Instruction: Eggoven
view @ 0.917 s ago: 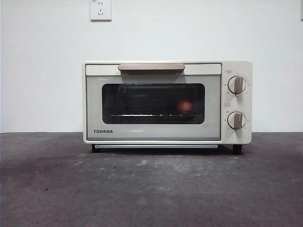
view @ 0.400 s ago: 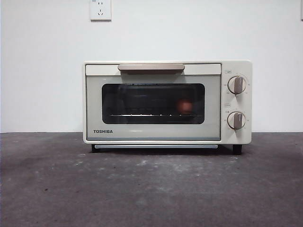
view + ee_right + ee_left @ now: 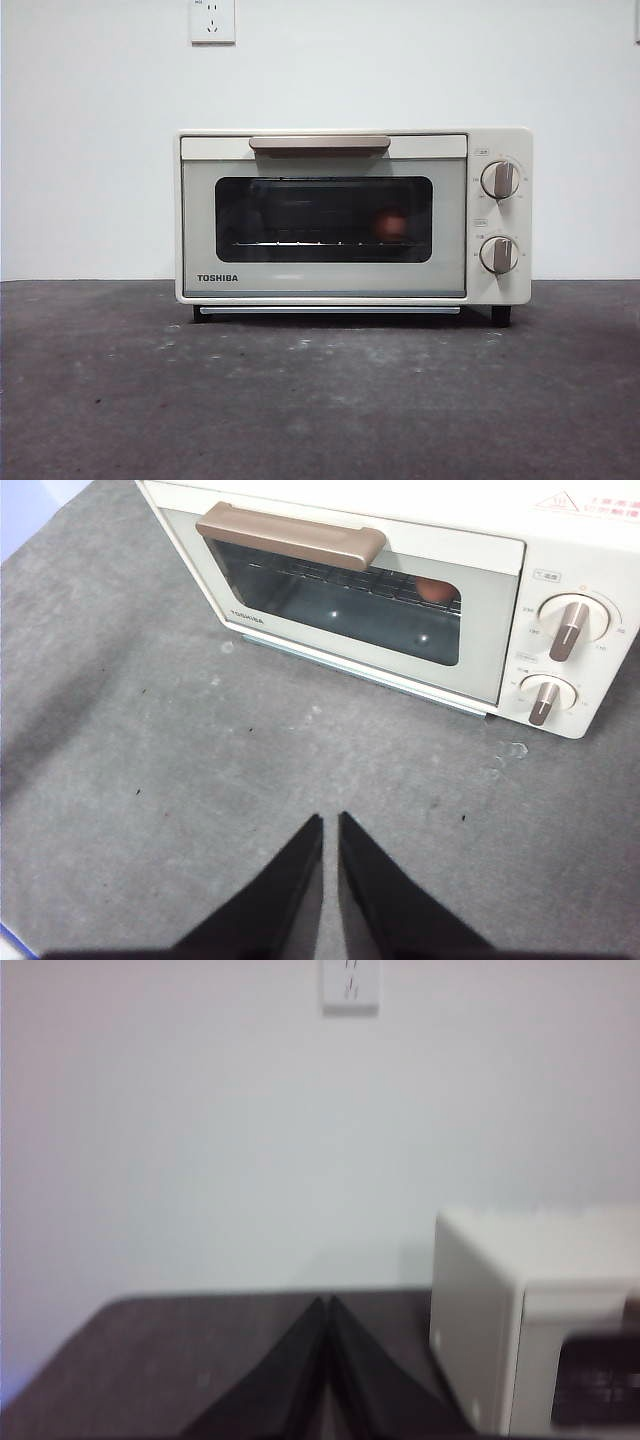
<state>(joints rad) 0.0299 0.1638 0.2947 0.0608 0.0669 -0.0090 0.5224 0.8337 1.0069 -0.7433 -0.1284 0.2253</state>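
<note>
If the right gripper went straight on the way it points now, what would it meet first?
Probably the bare table just ahead of the right gripper, whose jaws are nearly closed and empty. It is angled down at the tabletop; the shut door of the oven lies farther on. Depth is hard to judge.

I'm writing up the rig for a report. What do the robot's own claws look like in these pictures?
Both look alike: the left claw and right claw each show two plain matte black wedge-shaped jaws tapering to thin tips. No markings, cables or arm links are in view.
</note>
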